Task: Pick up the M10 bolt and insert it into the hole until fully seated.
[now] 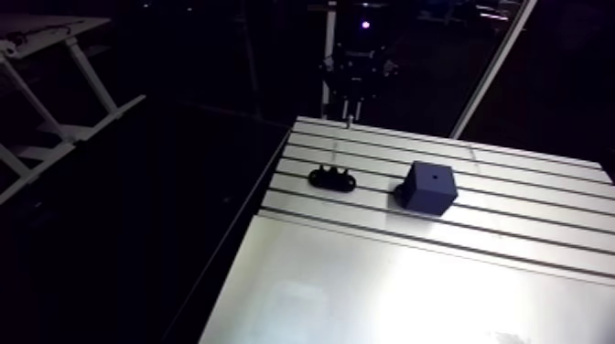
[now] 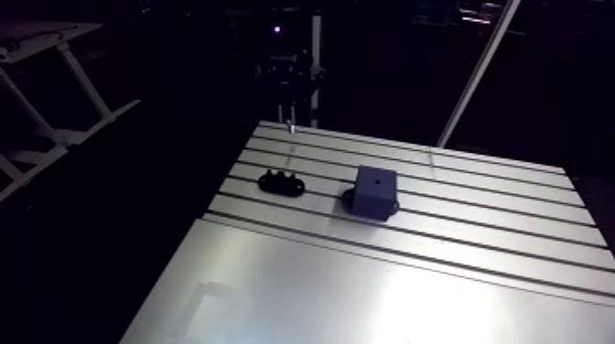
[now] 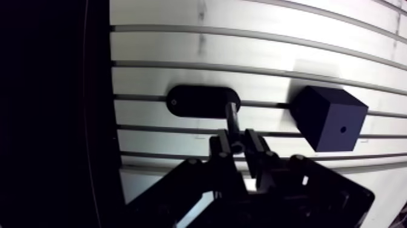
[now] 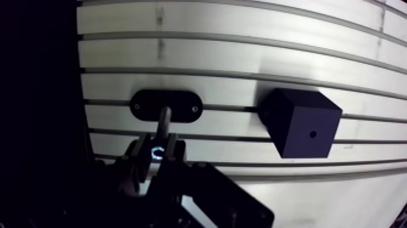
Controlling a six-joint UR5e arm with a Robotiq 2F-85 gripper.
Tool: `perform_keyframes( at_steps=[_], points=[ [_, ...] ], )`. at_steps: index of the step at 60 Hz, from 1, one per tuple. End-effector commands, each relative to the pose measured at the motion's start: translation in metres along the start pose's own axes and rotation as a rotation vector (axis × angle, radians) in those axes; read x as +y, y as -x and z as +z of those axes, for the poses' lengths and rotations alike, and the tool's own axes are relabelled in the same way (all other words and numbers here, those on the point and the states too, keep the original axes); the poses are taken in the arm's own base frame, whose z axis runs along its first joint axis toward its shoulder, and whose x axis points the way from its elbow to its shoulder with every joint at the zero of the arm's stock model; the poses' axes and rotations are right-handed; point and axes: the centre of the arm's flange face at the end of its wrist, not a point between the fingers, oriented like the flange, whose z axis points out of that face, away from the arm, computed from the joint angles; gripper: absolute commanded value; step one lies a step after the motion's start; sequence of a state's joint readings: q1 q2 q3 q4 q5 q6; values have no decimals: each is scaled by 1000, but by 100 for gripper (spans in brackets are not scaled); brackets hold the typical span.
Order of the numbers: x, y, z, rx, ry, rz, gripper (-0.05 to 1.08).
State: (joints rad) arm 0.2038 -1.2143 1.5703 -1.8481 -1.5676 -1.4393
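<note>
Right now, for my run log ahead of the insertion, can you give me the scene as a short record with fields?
gripper: gripper shut on the M10 bolt, whose shank sticks out past the fingertips
block: dark cube standing on the slotted table
hole: small hole in one face of the cube, no bolt in it
holder: black oval holder beside the cube, apart from it
bolt position: over the oval holder's edge in the wrist view, off to the side of the cube
stage: bolt picked up, insertion not yet done
</note>
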Motion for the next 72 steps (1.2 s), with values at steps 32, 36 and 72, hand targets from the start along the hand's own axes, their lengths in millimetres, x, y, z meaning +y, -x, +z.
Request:
perform_keyframes(
  at_steps=[32, 36, 72],
  points=[
    [105, -7, -54, -217, -17, 48, 108],
    [112, -5, -53, -239, -22, 52, 108],
    [164, -2, -37, -310, -47, 87, 108]
  ],
)
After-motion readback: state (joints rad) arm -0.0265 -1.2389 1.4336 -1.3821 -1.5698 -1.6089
